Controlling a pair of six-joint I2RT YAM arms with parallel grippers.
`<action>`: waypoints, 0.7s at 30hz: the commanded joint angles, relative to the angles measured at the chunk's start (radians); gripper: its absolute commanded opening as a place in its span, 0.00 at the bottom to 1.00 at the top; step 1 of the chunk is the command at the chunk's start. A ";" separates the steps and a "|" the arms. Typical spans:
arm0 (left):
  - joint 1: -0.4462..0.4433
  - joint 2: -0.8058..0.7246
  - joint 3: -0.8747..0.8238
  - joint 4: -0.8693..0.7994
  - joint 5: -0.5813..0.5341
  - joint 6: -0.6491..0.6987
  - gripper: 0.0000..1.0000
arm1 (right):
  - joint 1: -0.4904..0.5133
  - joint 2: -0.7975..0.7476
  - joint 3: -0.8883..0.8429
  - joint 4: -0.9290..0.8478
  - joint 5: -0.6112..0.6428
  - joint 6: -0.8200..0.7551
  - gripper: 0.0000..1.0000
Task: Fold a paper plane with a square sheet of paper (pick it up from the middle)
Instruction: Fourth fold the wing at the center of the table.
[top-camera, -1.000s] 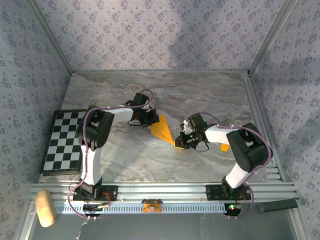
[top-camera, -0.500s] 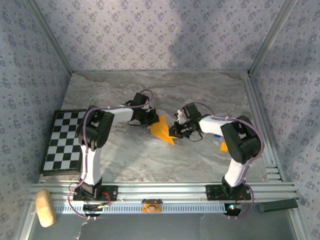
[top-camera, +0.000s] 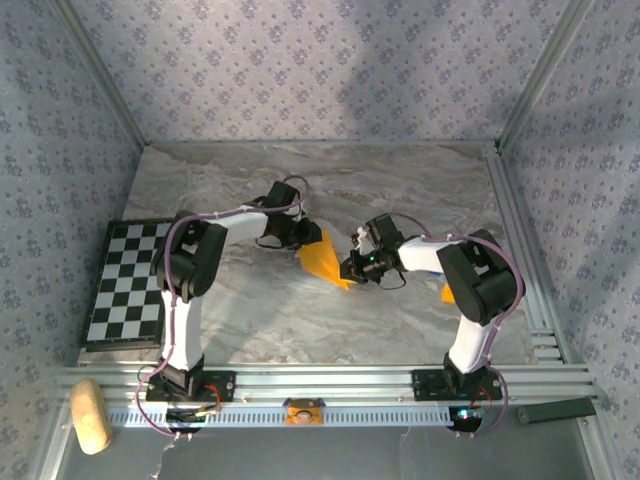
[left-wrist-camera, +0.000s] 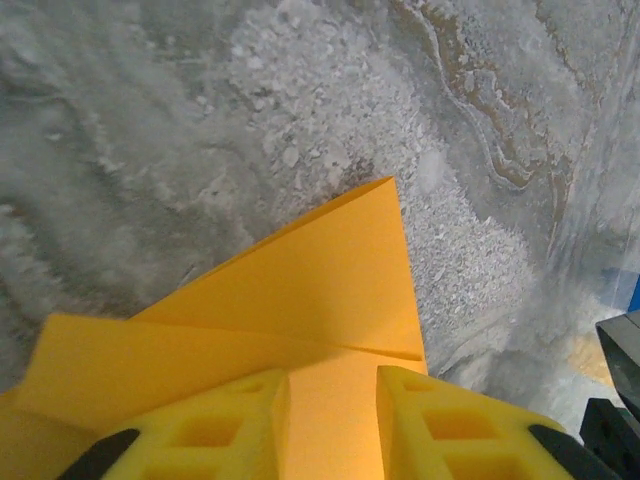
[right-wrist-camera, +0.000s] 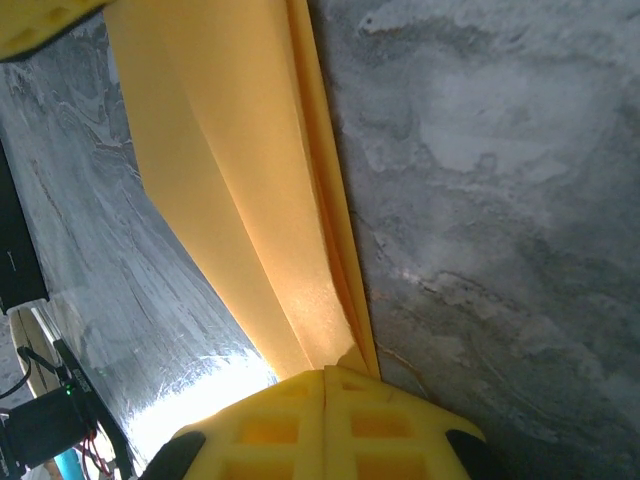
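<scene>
The square sheet of paper is folded into a pointed orange-yellow paper plane (top-camera: 322, 260) near the middle of the marble table. My left gripper (top-camera: 303, 238) stands at its wide far end. In the left wrist view the jaws (left-wrist-camera: 332, 420) are open, a gap's width apart, with the flat folded paper (left-wrist-camera: 330, 280) showing between and beyond them. My right gripper (top-camera: 352, 272) is at the sharp near tip. In the right wrist view it (right-wrist-camera: 325, 385) is shut on the layered folded edge of the paper (right-wrist-camera: 230, 180), which runs away from the fingers.
A black-and-white chequered board (top-camera: 125, 285) lies at the table's left edge. A tiny orange bit (top-camera: 450, 293) sits by the right arm's elbow. A beige block (top-camera: 88, 415) and a black bar (top-camera: 555, 410) lie beyond the front rail.
My left gripper has opened and let go of the paper's wide end. The right gripper, still shut on the tip, has shifted left toward the left arm.
</scene>
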 joint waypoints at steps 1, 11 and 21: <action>0.002 -0.089 0.050 -0.090 -0.026 0.054 0.30 | 0.008 0.024 -0.042 -0.101 0.078 0.018 0.00; -0.102 -0.092 -0.052 0.015 0.064 -0.047 0.10 | 0.005 0.030 -0.034 -0.121 0.101 0.015 0.00; -0.134 0.004 -0.097 0.105 0.063 -0.087 0.08 | 0.004 0.038 -0.041 -0.123 0.100 0.017 0.00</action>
